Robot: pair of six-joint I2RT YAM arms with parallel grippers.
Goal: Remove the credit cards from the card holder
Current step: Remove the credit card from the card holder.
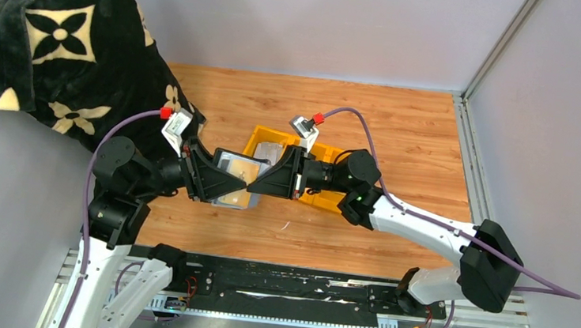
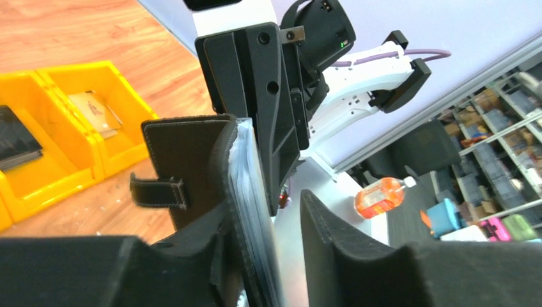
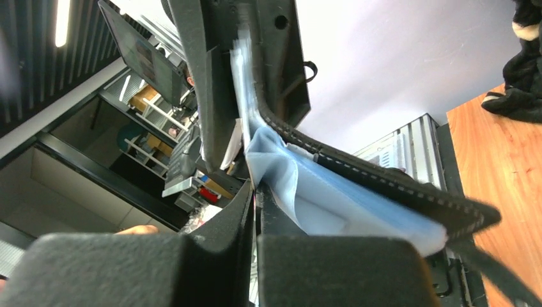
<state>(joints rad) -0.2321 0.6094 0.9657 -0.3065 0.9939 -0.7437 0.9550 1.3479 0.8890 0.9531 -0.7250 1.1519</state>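
The black card holder (image 1: 233, 167) hangs above the table between my two grippers, with its strap tab (image 2: 160, 190) to one side. Its clear sleeves (image 2: 246, 173) lean on one finger of my left gripper (image 2: 268, 214). A gap shows between the sleeves and that gripper's other finger (image 2: 332, 243), so the jaws stand open. My right gripper (image 3: 255, 198) is shut on the thin edge of a clear sleeve (image 3: 319, 192), and the holder's cover (image 3: 383, 185) flops away from it. A tan credit card (image 2: 92, 112) and a grey one (image 1: 272, 150) lie in the yellow bin.
The yellow three-compartment bin (image 1: 323, 203) sits on the wooden table right under and behind the grippers, and a dark item (image 2: 16, 137) lies in one compartment. A black patterned blanket (image 1: 67, 49) is heaped at the back left. Grey walls close off the back and right.
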